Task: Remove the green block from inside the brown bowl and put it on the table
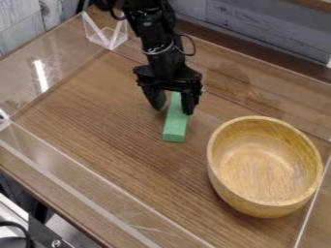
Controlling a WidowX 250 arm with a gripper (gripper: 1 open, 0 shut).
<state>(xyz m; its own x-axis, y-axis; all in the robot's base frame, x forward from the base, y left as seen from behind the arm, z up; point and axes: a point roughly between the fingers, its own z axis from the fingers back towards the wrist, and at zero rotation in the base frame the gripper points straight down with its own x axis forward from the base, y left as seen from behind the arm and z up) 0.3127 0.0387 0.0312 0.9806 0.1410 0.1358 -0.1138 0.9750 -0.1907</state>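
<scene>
wood-grain table [104, 145] with a green block [175, 124] lying on it, outside the brown bowl [265, 167].

the round, light tan bowl sits at the right of the view, its inside bare, with the block just beside it to the left. a black robot arm [154, 34] reaches in from the top, and its gripper [173, 105] is at the block's far end, fingers spread apart; whether they touch the block cannot be told. clear acrylic walls [15, 108] edge the tabletop at the left.

A black, narrow, segmented robot arm [158, 44] with angular joints and thin, looping dark cables [188, 43].
</scene>
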